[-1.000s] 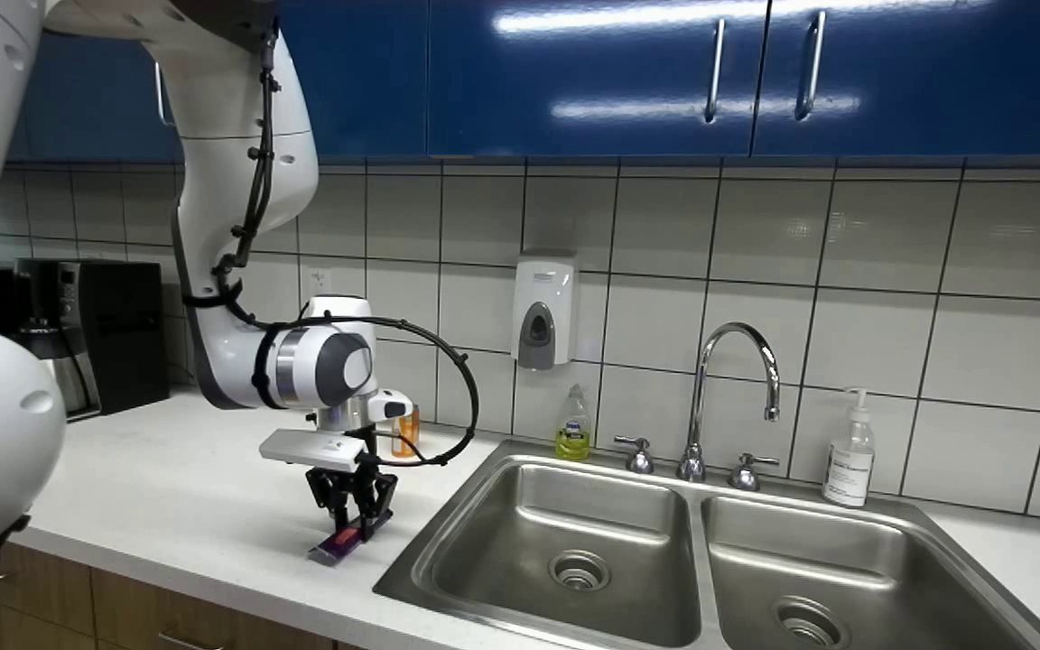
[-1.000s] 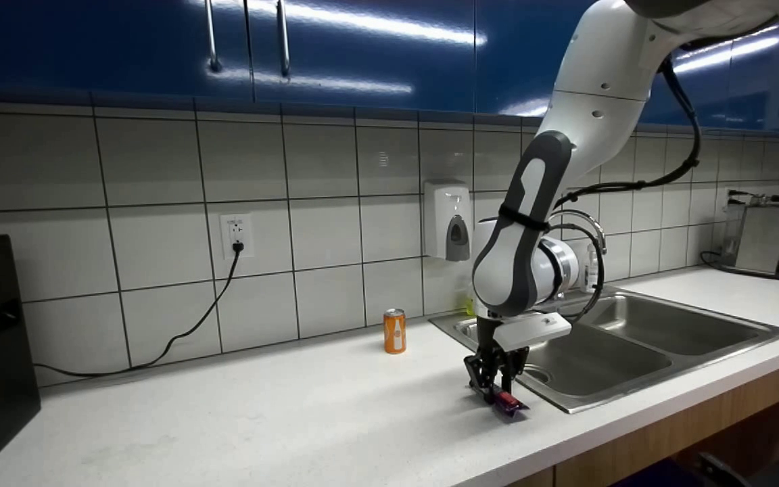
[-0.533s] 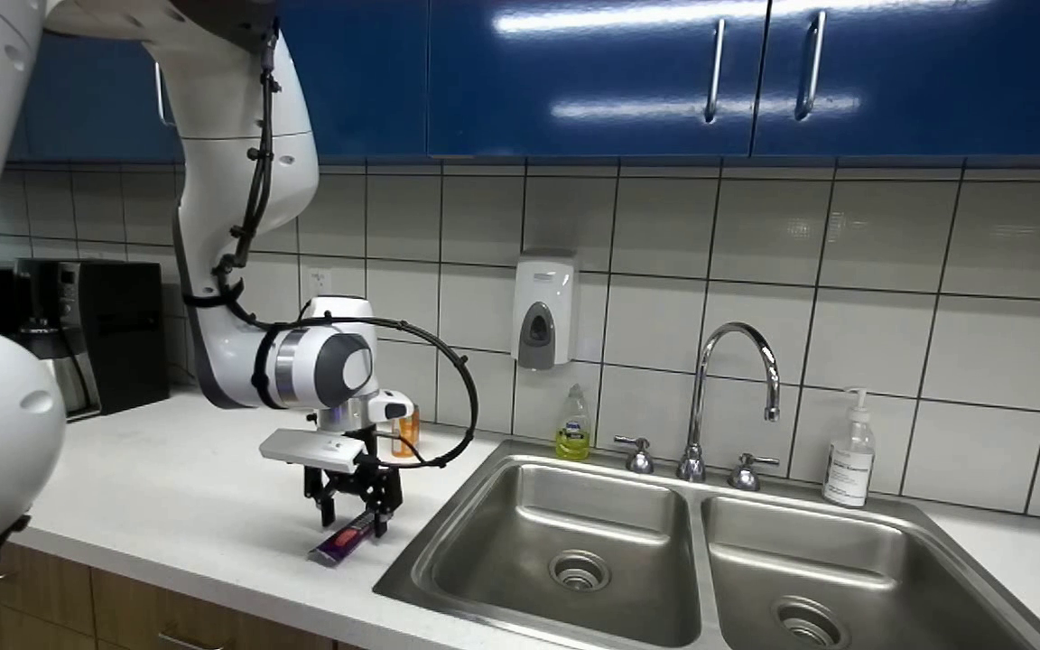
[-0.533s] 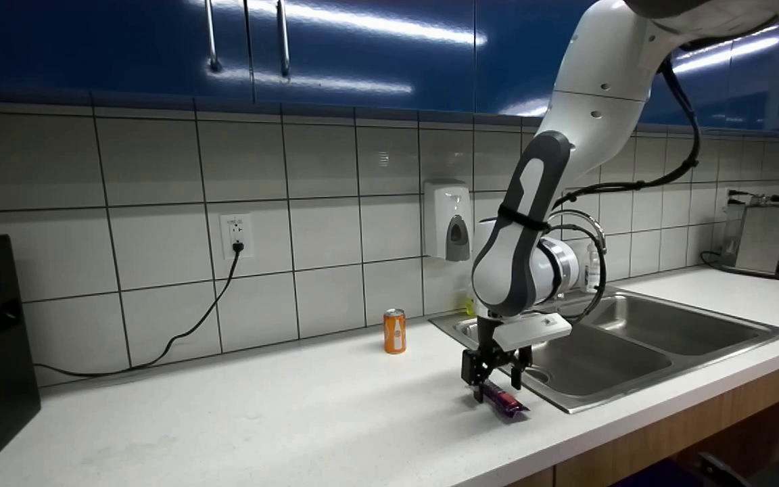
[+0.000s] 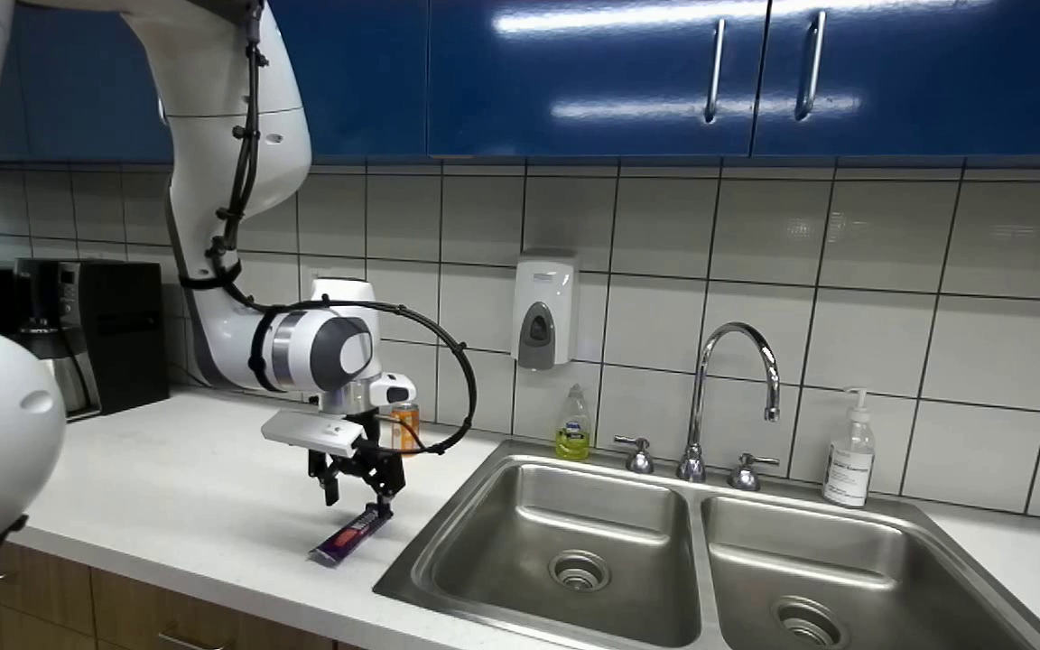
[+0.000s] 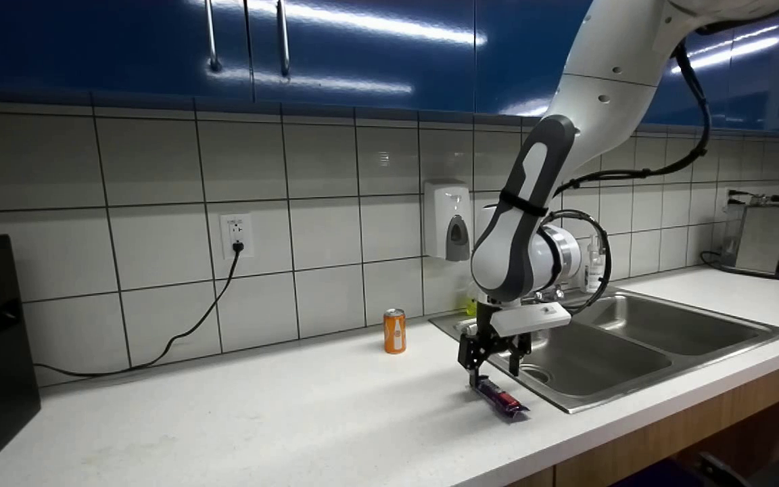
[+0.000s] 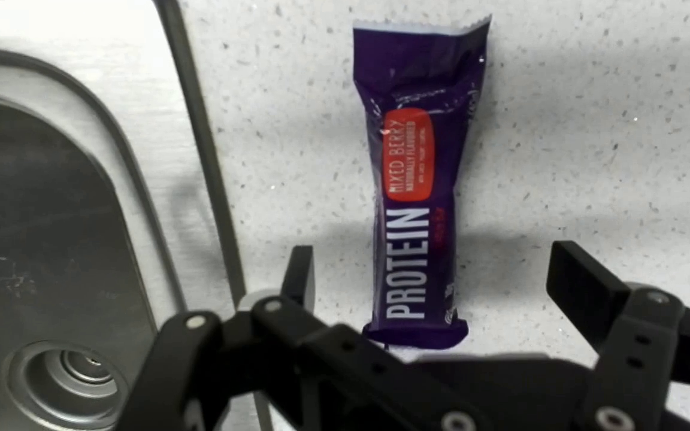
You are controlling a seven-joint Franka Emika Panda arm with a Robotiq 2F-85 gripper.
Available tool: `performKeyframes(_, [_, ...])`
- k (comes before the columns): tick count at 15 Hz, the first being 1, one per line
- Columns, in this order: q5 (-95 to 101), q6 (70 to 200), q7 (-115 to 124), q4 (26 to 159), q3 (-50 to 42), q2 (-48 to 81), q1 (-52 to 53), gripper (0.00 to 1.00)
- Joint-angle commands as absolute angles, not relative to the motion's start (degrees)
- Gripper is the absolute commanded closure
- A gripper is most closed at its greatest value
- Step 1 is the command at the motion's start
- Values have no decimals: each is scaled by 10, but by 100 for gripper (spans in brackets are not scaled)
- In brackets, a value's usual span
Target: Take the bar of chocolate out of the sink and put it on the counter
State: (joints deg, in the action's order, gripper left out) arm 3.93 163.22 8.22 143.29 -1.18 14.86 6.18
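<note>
The protein bar, in a purple wrapper with a red label, lies flat on the off-white counter (image 5: 195,506) beside the steel sink (image 5: 423,551). It is seen lengthwise in the wrist view, where the sink rim is at left. Above the bar's near end stands my gripper (image 7: 432,260), its fingers spread wide on either side with bare counter between them and the wrapper. Both exterior views show the gripper (image 5: 357,503) just over the bar (image 5: 346,539), holding nothing. From an exterior view, one fingertip overlaps the far end of the bar (image 6: 503,400).
An orange can (image 6: 395,331) stands near the tiled wall behind the gripper. Dish soap (image 5: 573,431), a curved faucet (image 5: 695,429) and a pump bottle (image 5: 849,460) line the sink's back edge. A black machine (image 5: 118,334) sits farther along the counter.
The fingers have parted from the bar and let it go on the counter. Since then the arm has risen a little, while the bar has stayed in place.
</note>
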Motion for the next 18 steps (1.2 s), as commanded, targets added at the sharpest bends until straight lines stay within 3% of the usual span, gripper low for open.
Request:
performKeyframes(1, [40, 1606, 84, 1466, -12, 99, 59, 0])
performKeyframes(9, [28, 1565, 81, 1532, -9, 21, 43, 0])
performKeyframes(10, [40, 1585, 85, 1505, -8, 64, 47, 0])
performKeyframes(18, [38, 1581, 85, 1523, -7, 42, 43, 0])
